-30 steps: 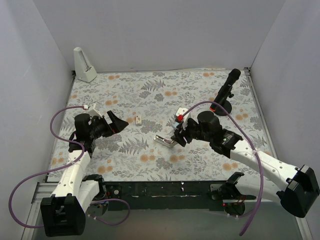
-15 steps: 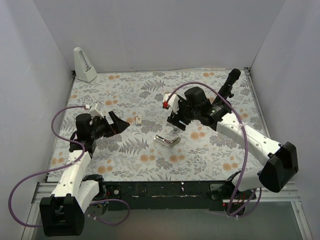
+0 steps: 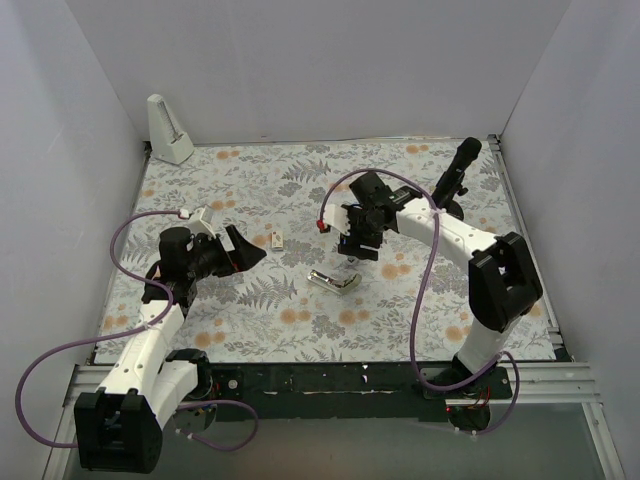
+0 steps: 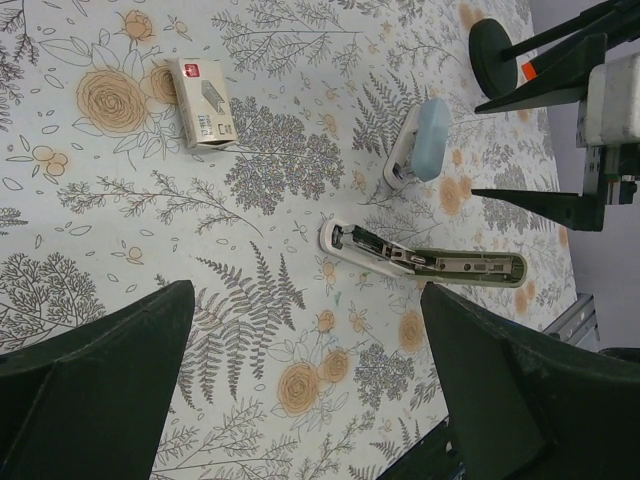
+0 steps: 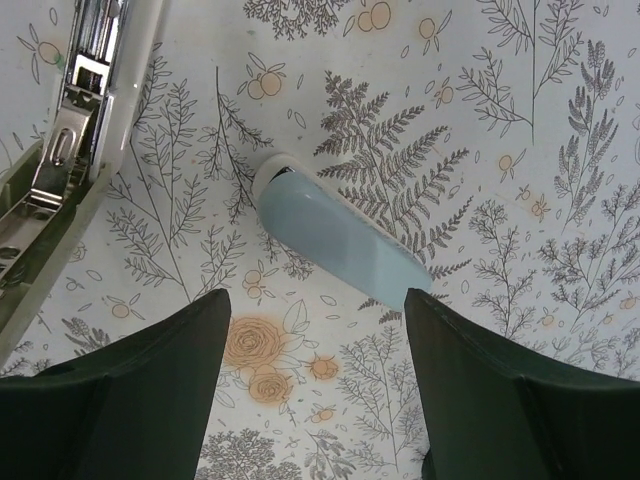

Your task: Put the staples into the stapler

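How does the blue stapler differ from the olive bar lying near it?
The blue stapler is pale blue, closed and rounded; the olive bar is olive with a white end, its metal inside exposed. The bar looks longer than the stapler. Both lie free on the flowered table.

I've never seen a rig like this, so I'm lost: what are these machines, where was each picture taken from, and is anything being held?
These are two robot arms bolted to a table's near edge. One picture looks down from above; the other two come from a camera on each wrist, so the dark shapes there are that arm's own fingers. On the flowered table lie a small staple box, a light-blue stapler and an olive-gold bar. Nothing is held: the left end effector is open, short of the box; the right end effector is open above the stapler.
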